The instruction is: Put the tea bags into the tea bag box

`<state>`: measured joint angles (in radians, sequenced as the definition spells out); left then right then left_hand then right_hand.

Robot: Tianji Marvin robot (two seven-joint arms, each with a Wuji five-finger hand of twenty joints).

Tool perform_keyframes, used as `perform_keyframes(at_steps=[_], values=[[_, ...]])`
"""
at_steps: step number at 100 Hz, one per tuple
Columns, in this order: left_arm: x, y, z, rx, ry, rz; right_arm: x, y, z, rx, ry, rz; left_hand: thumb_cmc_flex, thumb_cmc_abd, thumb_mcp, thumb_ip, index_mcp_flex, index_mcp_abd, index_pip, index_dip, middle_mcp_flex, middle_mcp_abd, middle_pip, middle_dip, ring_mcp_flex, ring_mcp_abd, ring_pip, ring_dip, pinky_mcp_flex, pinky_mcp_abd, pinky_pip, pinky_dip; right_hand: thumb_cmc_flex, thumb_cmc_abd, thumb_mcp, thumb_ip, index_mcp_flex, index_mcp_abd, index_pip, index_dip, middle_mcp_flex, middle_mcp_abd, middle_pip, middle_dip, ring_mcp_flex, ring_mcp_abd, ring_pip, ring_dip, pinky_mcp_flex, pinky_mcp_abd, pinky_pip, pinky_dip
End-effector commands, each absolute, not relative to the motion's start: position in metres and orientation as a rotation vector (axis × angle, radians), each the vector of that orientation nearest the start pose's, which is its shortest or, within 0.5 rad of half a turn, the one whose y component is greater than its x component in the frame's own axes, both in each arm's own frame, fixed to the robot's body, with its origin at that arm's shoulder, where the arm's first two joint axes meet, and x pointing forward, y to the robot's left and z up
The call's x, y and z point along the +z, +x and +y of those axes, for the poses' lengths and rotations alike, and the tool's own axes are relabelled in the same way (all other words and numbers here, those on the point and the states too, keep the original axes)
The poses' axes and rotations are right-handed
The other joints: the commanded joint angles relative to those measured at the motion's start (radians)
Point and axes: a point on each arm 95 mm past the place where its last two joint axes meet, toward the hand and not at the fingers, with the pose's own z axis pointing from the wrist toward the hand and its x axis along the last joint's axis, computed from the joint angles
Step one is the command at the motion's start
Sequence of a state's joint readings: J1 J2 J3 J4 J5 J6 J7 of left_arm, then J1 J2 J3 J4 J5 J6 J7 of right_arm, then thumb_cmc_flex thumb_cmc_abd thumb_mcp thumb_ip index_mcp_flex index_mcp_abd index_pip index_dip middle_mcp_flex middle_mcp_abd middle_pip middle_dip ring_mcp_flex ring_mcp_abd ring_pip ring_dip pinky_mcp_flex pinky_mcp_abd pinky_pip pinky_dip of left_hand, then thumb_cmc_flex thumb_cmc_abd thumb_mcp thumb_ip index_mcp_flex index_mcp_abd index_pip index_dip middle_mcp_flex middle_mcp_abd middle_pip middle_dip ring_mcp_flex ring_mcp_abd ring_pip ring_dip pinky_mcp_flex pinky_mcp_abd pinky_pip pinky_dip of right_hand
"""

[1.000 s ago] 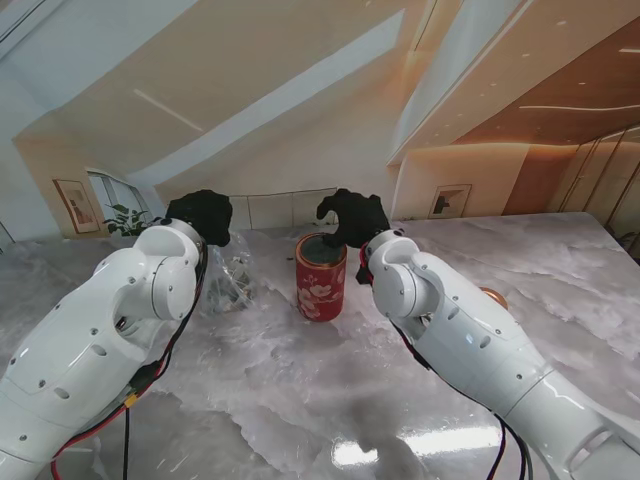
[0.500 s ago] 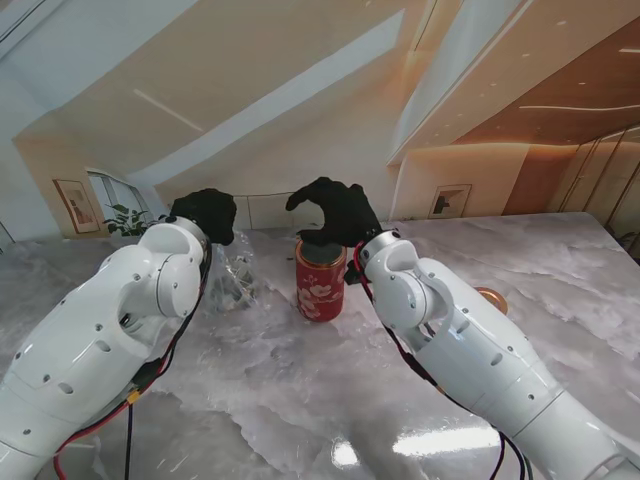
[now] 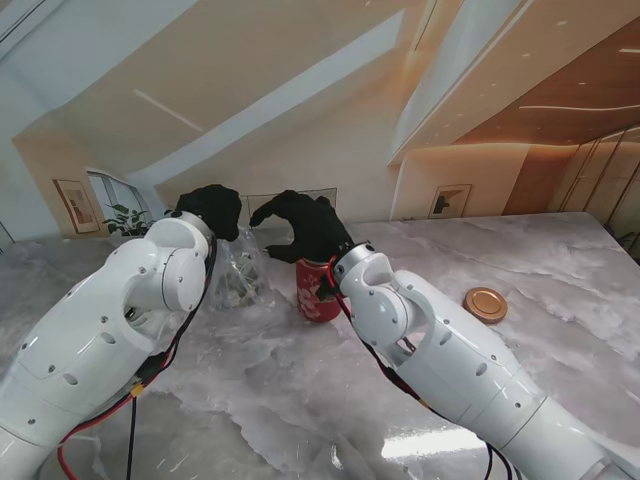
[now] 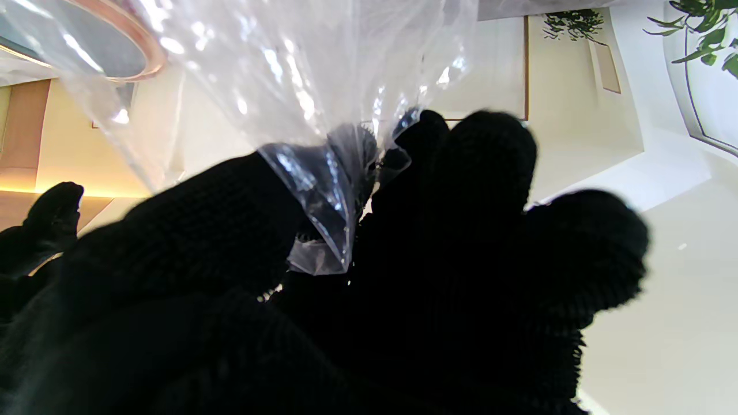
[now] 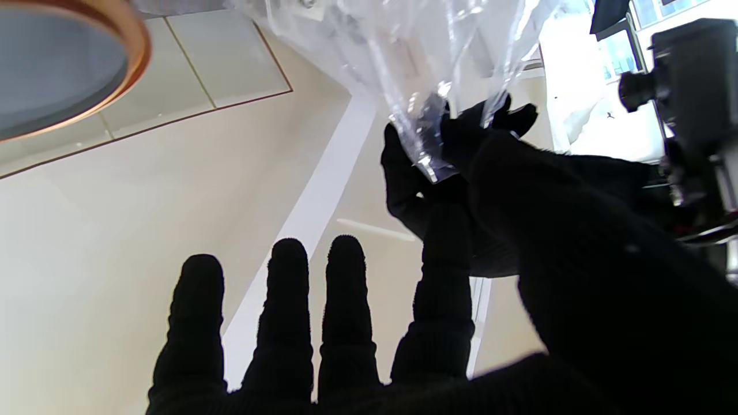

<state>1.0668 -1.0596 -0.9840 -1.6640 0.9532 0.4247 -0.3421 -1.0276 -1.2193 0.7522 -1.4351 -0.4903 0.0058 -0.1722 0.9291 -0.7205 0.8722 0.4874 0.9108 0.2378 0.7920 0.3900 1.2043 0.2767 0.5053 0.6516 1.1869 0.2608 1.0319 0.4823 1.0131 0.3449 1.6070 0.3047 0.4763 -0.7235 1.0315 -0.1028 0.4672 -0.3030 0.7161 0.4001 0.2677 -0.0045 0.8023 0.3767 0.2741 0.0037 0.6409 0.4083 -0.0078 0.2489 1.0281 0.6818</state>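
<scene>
My left hand [image 3: 212, 208] pinches the top of the clear bag [image 3: 236, 278] of tea bags, near the counter's [image 3: 300, 390] far edge. My right hand [image 3: 300, 226] is spread, holding nothing, over the red tea box [image 3: 315, 293] just beside the bag.

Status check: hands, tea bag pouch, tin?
Left hand shut on clear bag. Right hand open, reaching toward bag. Red tin partly hidden behind right arm. Lid off, lying right.
</scene>
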Motion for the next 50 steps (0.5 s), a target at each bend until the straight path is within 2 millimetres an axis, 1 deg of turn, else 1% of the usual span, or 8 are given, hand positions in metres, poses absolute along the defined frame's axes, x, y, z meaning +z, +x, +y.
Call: perform_keyframes(at_steps=[1, 23, 50], values=[[-0.162, 0.496, -0.042, -1.286, -1.232, 1.381, -0.221, 0.469, 0.168, 2.121, 1.191, 1.385, 0.041, -0.019, 0.024, 0.019, 0.014, 0.003, 0.019, 0.016, 0.037, 0.093, 0.019, 0.011, 0.032, 0.015, 0.033, 0.001, 0.02, -0.08, 0.072, 0.013, -0.007, 0.02, -0.001, 0.011, 0.004, -0.028, -0.009, 0.012, 0.0, -0.01, -0.01, -0.004, 0.006, -0.013, -0.015, -0.012, -0.004, -0.024, -0.018, 0.0], [-0.159, 0.497, -0.043, -1.293, -1.235, 1.37, -0.225, 0.461, 0.175, 2.131, 1.186, 1.426, 0.041, -0.02, 0.023, 0.02, 0.015, 0.004, 0.019, 0.016, 0.037, 0.093, 0.02, 0.011, 0.032, 0.015, 0.033, 0.001, 0.02, -0.08, 0.072, 0.013, -0.004, 0.022, 0.003, 0.012, 0.033, -0.03, 0.006, 0.022, 0.0, -0.01, -0.011, -0.003, 0.005, -0.013, -0.016, -0.012, -0.004, -0.024, -0.019, 0.001], [-0.151, 0.494, -0.043, -1.316, -1.223, 1.361, -0.231, 0.459, 0.181, 2.108, 1.169, 1.474, 0.041, -0.019, 0.023, 0.019, 0.014, 0.003, 0.019, 0.017, 0.037, 0.091, 0.02, 0.011, 0.031, 0.012, 0.034, 0.002, 0.02, -0.083, 0.072, 0.013, 0.008, 0.026, 0.018, 0.014, 0.072, -0.029, 0.027, 0.038, 0.0, -0.01, -0.011, -0.003, 0.005, -0.013, -0.014, -0.011, -0.003, -0.018, -0.023, 0.002]])
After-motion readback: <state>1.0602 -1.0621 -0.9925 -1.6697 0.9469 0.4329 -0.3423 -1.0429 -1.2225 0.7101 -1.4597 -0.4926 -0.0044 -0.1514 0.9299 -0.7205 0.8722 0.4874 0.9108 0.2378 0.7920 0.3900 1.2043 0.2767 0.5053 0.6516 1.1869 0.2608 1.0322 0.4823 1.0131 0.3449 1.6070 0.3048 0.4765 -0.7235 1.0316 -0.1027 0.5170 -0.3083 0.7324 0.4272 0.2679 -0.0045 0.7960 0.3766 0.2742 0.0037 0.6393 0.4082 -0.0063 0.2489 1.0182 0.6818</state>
